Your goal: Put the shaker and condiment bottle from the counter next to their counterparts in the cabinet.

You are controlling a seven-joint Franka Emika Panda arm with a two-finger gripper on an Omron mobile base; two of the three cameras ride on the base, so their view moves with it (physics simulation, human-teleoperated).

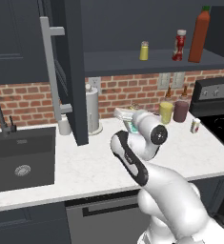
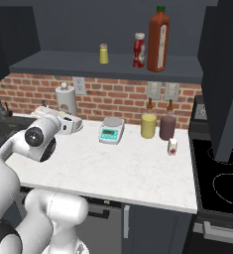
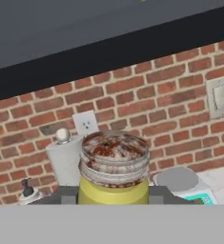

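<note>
A small yellow shaker [image 3: 113, 164] with a brown-red and white cap fills the middle of the hand view, and my gripper [image 3: 113, 196] is shut on its yellow body. The hand [image 1: 125, 116] hangs low over the white counter [image 1: 85, 167], in front of the brick wall. On the dark shelf of the open cabinet [image 1: 123, 64] stand the matching yellow shaker [image 1: 144, 50], the small red condiment bottle [image 1: 179, 45] with a white cap, and right beside it the tall red-orange bottle [image 1: 199, 35] with a green cap.
The cabinet door [image 1: 68, 71] with its grey bar handle stands open at the left. A paper towel roll [image 1: 92, 107], a scale [image 2: 111, 130], a yellow jar [image 2: 148, 124], a dark jar [image 2: 167, 126] and a small condiment bottle stand on the counter. The sink [image 1: 20, 157] is left, the stove [image 2: 222, 173] right.
</note>
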